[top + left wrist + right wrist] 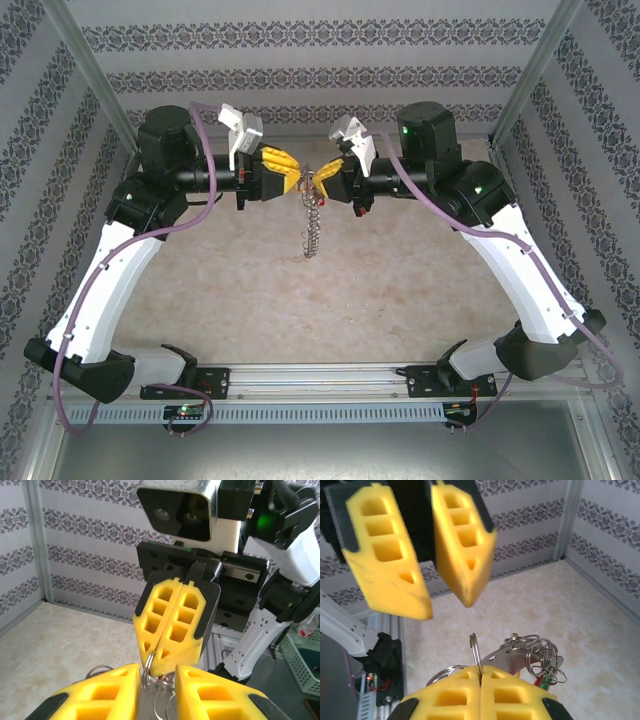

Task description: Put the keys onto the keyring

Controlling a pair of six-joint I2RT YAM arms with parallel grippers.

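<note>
Above the bench (pixel 200 290), toward its far edge, the right end effector (pixel 480 677) is clamped together on one ring of the keyring (pixel 311 230), whose silvery links dangle limp below it, while the left end effector (pixel 444 605) faces it just beside that ring, fingers parted and holding nothing.

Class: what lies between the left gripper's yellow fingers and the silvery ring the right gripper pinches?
Nothing: the right wrist view shows a bare gap between the left gripper's yellow fingers and the thin silvery ring.
</note>
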